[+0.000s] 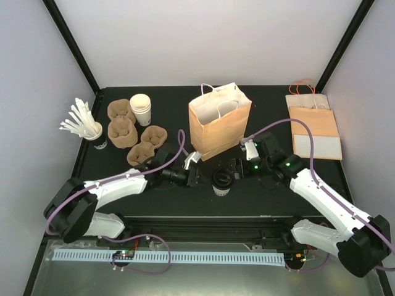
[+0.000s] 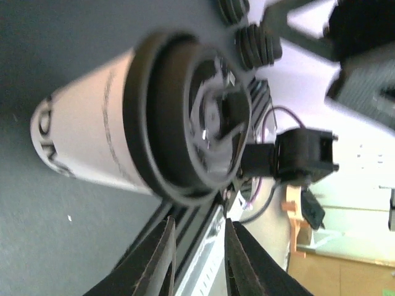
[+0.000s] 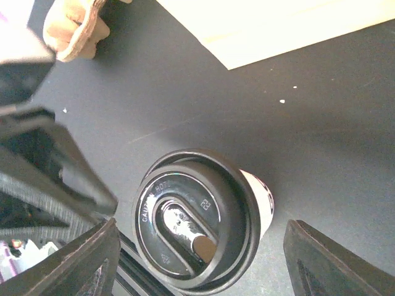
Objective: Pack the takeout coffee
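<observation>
Upright on the black counter (image 1: 154, 206), just on the near side of the tall brown paper bag (image 1: 219, 126) and apart from it: the small white paper cup with round black plastic lid (image 1: 222, 182). Not in the bag, not lifted. Flanked by both arms, low over the counter.

Left of the cup, in front of the bag's left corner: left tool (image 2: 197, 259), its two dark fingers (image 2: 163, 262) parted by a narrow gap, nothing between them, tips short of the lid's rim.

Right of the cup, in front of the bag's right corner: right tool (image 3: 202, 228), spread wide, the cup framed between its fingers, neither touching it as far as can be seen.

Bag itself standing open-mouthed, white handles up.

Far left of the bag: brown moulded pulp cup carriers (image 1: 126, 132), a stack of plain white lidless cups (image 1: 141, 110), and at the counter's left edge a dark cup bristling with white stirrers (image 1: 91, 131).

Far right of the bag: flat brown paper bags (image 1: 315, 132) lying on the counter.
</observation>
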### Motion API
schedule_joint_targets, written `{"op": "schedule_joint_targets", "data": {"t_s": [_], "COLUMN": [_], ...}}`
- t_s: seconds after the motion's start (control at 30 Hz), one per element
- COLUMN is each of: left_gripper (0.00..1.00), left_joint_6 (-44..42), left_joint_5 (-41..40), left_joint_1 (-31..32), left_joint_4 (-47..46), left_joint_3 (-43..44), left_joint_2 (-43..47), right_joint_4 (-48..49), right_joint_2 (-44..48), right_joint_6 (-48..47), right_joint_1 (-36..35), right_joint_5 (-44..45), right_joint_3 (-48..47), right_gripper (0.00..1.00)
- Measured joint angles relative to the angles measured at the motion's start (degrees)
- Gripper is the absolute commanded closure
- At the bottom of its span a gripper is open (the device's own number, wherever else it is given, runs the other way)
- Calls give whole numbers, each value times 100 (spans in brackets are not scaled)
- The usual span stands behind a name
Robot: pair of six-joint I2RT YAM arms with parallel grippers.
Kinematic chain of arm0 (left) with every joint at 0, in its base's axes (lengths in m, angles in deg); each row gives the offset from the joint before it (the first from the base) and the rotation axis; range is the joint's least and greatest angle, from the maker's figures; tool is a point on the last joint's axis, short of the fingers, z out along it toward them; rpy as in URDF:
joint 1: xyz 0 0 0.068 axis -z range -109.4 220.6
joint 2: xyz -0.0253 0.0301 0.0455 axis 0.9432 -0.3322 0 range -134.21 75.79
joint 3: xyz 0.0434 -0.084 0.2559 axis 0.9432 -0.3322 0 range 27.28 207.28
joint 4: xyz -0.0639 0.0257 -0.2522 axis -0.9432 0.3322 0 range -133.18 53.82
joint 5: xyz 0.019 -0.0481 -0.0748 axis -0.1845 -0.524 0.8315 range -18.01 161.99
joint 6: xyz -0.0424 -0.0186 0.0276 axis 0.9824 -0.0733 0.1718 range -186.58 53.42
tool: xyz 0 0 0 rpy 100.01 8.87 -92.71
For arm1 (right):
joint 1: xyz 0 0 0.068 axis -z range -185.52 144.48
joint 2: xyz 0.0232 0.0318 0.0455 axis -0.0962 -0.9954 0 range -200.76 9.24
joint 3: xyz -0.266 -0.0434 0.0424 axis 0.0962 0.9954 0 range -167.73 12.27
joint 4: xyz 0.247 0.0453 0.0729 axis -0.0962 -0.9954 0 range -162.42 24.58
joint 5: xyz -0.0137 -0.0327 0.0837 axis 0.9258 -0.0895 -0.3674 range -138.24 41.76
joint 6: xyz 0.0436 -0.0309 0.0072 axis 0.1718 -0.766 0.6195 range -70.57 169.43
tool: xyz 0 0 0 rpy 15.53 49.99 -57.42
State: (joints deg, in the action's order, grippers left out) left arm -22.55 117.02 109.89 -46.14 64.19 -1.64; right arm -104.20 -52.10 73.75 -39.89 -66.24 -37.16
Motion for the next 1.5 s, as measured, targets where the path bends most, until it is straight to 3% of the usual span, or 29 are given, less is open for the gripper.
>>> {"op": "schedule_joint_targets", "data": {"t_s": [0.07,0.27,0.43,0.9,1.5], "left_gripper": [77,78,81,82,82], "left_joint_6": [118,619,1043,1615,1019], "left_joint_5": [-7,-125,-179,-673,-485], "left_joint_1": [149,750,994,903,9], "left_joint_4": [-81,-354,-1106,-2065,-1178], "left_joint_3": [-243,-748,-761,-876,-120], "left_joint_2": [160,289,90,-533,-824], "right_joint_4": [188,761,1248,1753,1287], "right_joint_2": [31,-234,-549,-693,63], "right_joint_6": [13,33,28,20,68], "right_joint_1": [205,393,455,490,575], "right_joint_5": [-293,-903,-1220,-1731,-1228], "right_joint_3": [184,387,420,732,1069], "right_gripper": [21,32,34,34,32]}}
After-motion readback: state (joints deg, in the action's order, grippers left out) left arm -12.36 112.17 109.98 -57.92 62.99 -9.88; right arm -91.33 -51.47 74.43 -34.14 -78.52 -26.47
